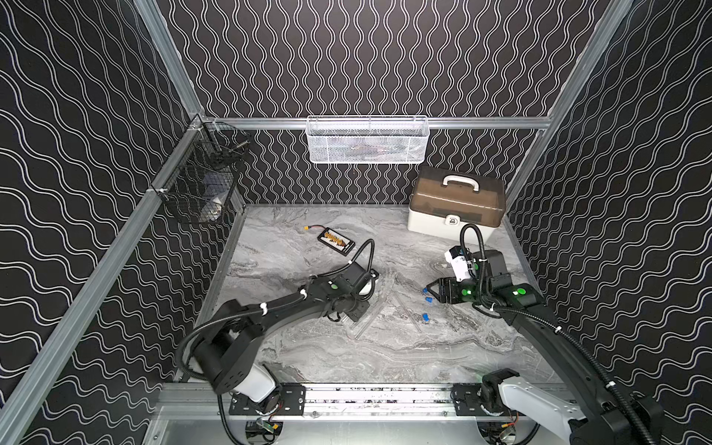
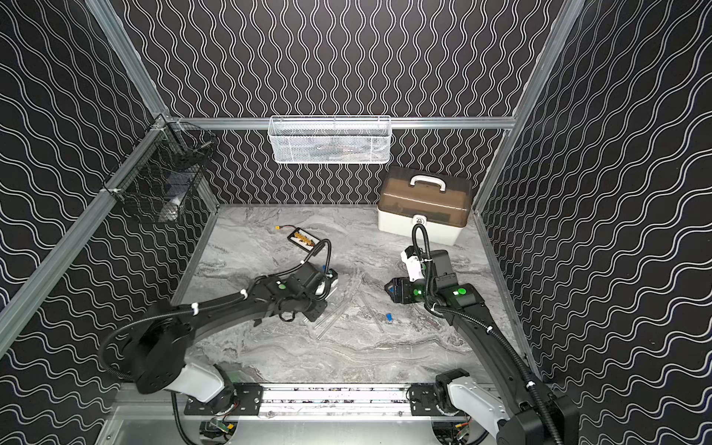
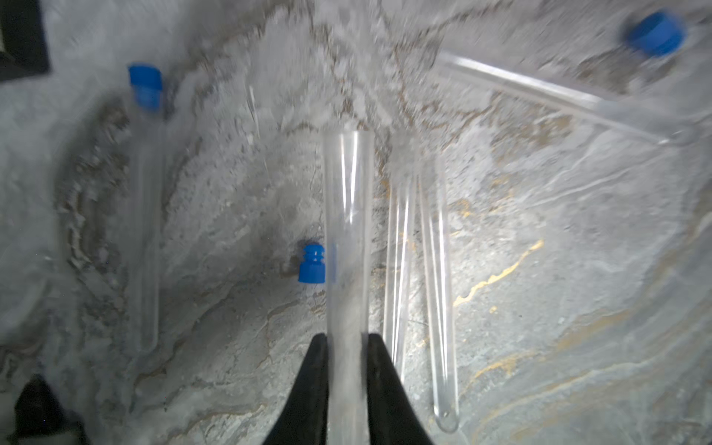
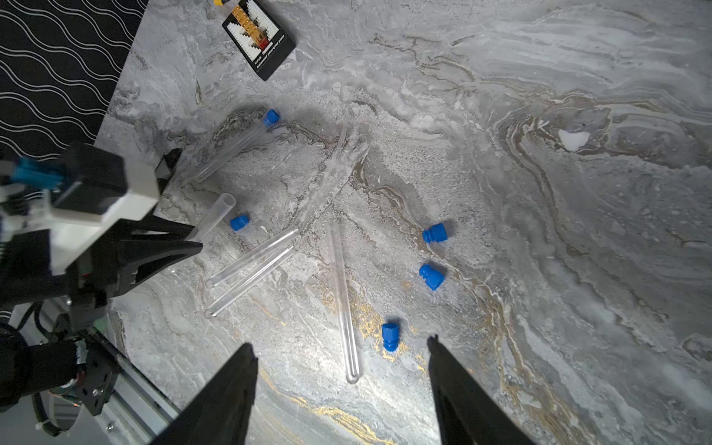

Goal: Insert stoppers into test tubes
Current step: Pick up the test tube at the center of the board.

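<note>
My left gripper [image 3: 346, 339] is shut on a clear test tube [image 3: 346, 231], whose open mouth points away from the fingers. In the right wrist view the same tube [image 4: 214, 215] sticks up at a tilt from the left gripper [image 4: 194, 239]. A loose blue stopper [image 3: 312, 264] lies beside it. Another tube [image 4: 231, 150] lies with a stopper [image 4: 271, 117] in its mouth. Two bare tubes [image 4: 250, 269] lie side by side, and one more [image 4: 341, 293] lies under my open right gripper [image 4: 341, 346], next to a stopper [image 4: 390, 336]. Two stoppers [image 4: 434, 233] [image 4: 431, 276] lie further out.
A black-and-yellow battery board [image 1: 336, 241] with a yellow connector [image 1: 307, 229] lies toward the back. A lidded toolbox [image 1: 456, 204] stands at the back right. A white mesh basket [image 1: 368, 140] hangs on the rear rail, and a black wire basket [image 1: 204, 181] on the left rail.
</note>
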